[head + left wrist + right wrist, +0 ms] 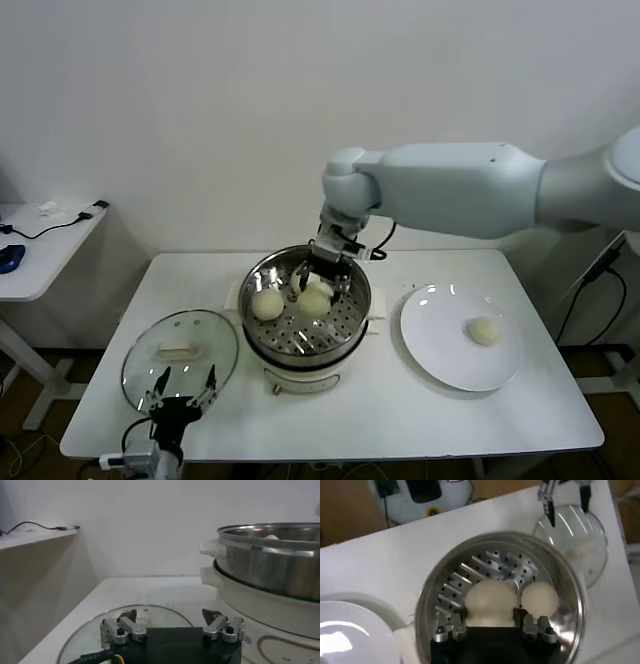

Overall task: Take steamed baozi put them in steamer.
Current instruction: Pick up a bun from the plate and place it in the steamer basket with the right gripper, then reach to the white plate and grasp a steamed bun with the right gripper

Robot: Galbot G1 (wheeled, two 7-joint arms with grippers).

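The steamer (300, 352) stands mid-table, a shiny steel pot with a perforated tray (485, 567). My right gripper (318, 286) reaches down into it and is shut on a cream-white baozi (490, 597), its fingers (520, 615) against both sides of the bun above the tray. A second baozi (538, 599) lies beside it in the steamer (266, 303). Another baozi (485, 330) lies on the white plate (440, 345) to the right. My left gripper (183, 385) is open and empty, parked low over the glass lid (215, 335).
The glass lid (150, 614) lies flat at the front left, close to the steamer's wall (270, 560). The plate (350, 630) sits right of the steamer. A side table (40, 240) with cables stands at far left.
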